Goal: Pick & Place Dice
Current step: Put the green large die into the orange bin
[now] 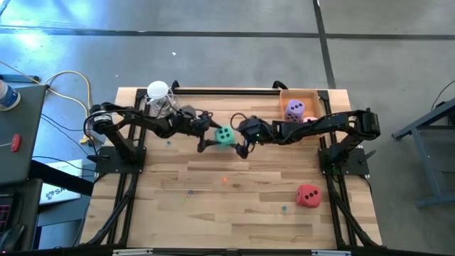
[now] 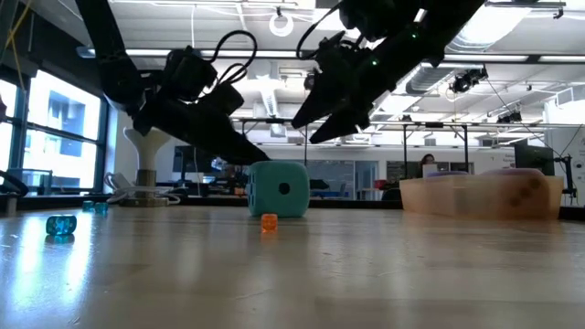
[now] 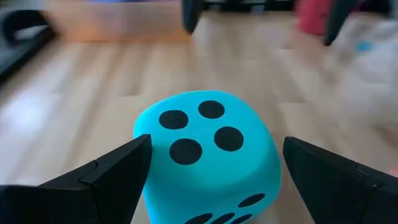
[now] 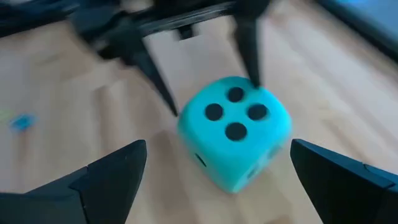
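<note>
Risk: left pincer [image 1: 207, 135] and right pincer [image 1: 245, 139], both wide open, empty, crowd mint die [image 1: 225, 135] | could collide or knock it.

Mint green die [image 1: 225, 135]: turquoise-mint body, black round pips, four on the top face. Purple die [image 1: 295, 109]: lilac, dark pips. Pink die [image 1: 311, 119]: pale pink, mostly hidden. Red die [image 1: 308, 195]: red, dark pips. Tray [image 1: 284, 96]: tan. Tabletop [image 1: 234, 206]: light wood planks. Beads: one orange [image 2: 269, 222], several blue [image 2: 60, 225].
</note>
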Available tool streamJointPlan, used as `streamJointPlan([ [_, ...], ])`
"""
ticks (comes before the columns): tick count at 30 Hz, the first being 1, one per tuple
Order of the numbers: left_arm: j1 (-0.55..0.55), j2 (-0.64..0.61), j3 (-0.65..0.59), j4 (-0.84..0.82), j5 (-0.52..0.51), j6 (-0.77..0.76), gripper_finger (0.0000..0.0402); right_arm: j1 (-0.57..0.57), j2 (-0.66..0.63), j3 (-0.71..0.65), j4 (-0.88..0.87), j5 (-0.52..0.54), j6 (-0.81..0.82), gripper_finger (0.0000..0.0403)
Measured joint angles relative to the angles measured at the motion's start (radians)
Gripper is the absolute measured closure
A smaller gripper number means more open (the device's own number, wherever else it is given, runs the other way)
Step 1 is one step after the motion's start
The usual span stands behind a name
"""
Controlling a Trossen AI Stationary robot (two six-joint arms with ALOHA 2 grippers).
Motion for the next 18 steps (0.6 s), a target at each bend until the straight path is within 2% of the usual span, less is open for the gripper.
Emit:
streamJointPlan([
  [4,-0.008,0.001,-0.002,-0.004,0.153,0.009,0.0049,0.0,0.0,0.0,-0.006,-0.17,-0.075,0.0014],
  [7,-0.007,0.001,-0.002,-0.004,0.168,0.003,0.0049,0.009,0.0,0.0,-0.006,-0.23,-0.089,0.0014],
  [9,-0.007,0.001,-0.002,-0.004,0.168,0.006,0.0049,0.022,0.0,0.0,-0.006,-0.209,-0.103,0.0014],
  [14,-0.017,0.001,-0.002,-0.002,0.155,0.032,0.0049,0.063,0.0,0.0,-0.006,-0.06,-0.18,0.0014],
  [18,-0.027,0.001,-0.002,-0.001,0.154,0.034,0.0049,0.08,0.022,0.001,0.003,0.006,-0.229,0.0014],
])
